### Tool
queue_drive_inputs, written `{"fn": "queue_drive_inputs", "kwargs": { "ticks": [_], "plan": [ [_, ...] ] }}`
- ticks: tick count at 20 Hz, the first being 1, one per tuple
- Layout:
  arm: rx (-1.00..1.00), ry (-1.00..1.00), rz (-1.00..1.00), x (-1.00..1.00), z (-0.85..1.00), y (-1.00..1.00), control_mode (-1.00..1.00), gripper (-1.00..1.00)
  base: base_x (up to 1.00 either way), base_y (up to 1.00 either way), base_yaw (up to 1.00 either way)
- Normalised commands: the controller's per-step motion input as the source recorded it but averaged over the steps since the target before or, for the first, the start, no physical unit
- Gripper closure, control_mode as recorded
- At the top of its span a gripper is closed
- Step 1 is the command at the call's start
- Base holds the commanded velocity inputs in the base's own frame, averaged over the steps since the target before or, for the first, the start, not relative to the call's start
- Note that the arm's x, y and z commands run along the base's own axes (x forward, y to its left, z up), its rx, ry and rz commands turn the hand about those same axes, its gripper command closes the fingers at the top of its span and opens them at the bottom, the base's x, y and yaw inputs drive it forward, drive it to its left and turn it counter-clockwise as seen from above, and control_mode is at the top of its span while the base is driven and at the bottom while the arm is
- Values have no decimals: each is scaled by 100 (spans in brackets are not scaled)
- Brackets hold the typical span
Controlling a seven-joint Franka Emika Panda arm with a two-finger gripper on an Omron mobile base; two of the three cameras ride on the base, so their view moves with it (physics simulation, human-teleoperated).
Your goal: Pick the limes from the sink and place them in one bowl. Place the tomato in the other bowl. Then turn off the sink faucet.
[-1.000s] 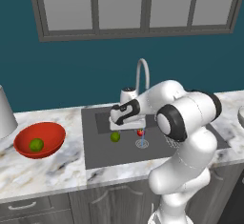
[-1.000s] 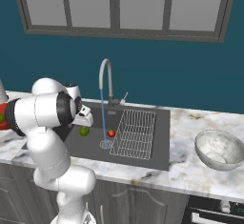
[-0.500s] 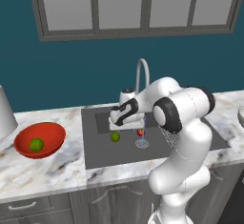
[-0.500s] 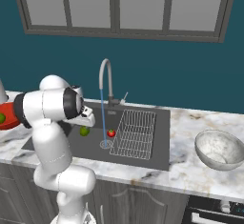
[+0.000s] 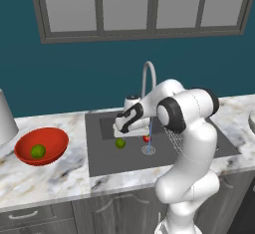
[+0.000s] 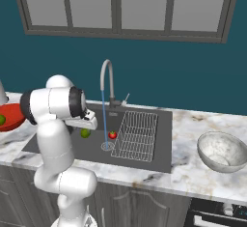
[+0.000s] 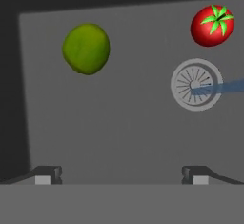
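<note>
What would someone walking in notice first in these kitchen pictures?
Probably the big white robot arm bent over the dark sink, its open gripper above a lime and a tomato on the basin floor. Next, the blue stream from the gooseneck faucet hitting the drain. Then the red-orange bowl on the counter, holding another lime.

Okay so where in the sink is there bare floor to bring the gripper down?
Bare sink floor lies below the lime and drain, nearest the open gripper. It is crowded where the tomato sits beside the drain and water stream.

2 base views flank the sink [image 5: 99,163] from the front; hand view looks close down.
</note>
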Motion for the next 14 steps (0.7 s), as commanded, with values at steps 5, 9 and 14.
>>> {"fn": "queue_drive_inputs", "kwargs": {
  "ticks": [5,9,14],
  "plan": [
    [0,0,0,12,-8,0,-100,-100,0,0,0],
    [0,0,-4,21,-8,4,-100,-100,0,0,0],
    [0,0,-4,28,-18,12,-100,-100,0,0,0]
  ]
}}
